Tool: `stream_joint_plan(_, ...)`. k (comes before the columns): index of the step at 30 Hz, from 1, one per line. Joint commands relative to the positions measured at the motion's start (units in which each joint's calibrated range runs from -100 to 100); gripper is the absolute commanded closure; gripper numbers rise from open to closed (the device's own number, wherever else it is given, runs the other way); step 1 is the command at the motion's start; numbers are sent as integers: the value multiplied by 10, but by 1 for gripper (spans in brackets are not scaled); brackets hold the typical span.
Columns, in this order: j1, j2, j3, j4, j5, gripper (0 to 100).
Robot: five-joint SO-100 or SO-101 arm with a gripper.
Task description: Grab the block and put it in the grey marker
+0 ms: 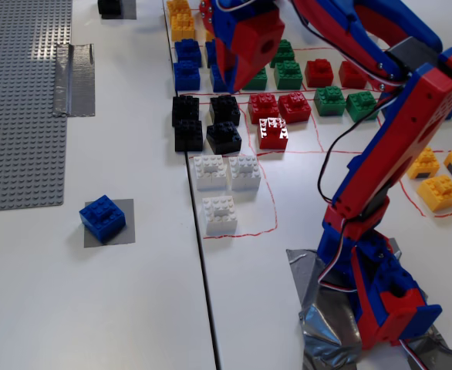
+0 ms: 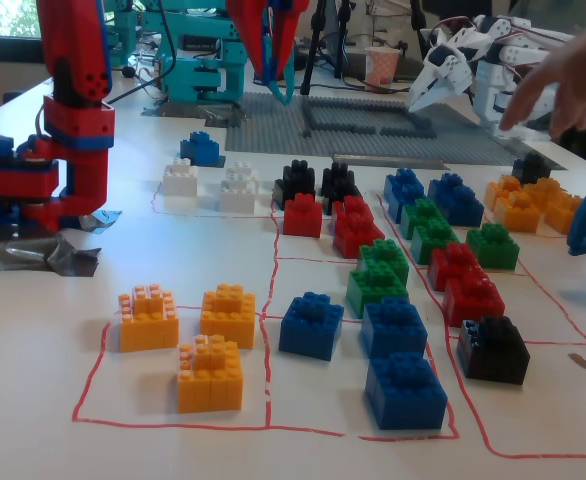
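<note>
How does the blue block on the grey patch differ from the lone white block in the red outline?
The blue block sits turned at an angle on a grey patch; the white block lies nearly square on bare table, inside a red outline. Colours differ. Both look similar in size, studs up.

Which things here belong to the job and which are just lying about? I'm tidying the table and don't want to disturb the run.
Belongs to the job:
- blue plastic brick, sitting on the marker
- grey square marker patch
- red-and-blue arm's pincer

Just lying about:
- white bricks
- black bricks
- red bricks
- grey studded baseplate
</note>
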Motion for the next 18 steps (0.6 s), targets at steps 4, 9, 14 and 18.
stream_joint_plan(4, 77, -65, 14, -4, 20, 100)
stream_joint_plan(9, 157, -83, 39, -8, 42, 100)
stream_joint_plan(14, 231, -88, 45, -10, 62, 100)
stream_joint_plan(18, 267, -88, 56, -23, 70, 100)
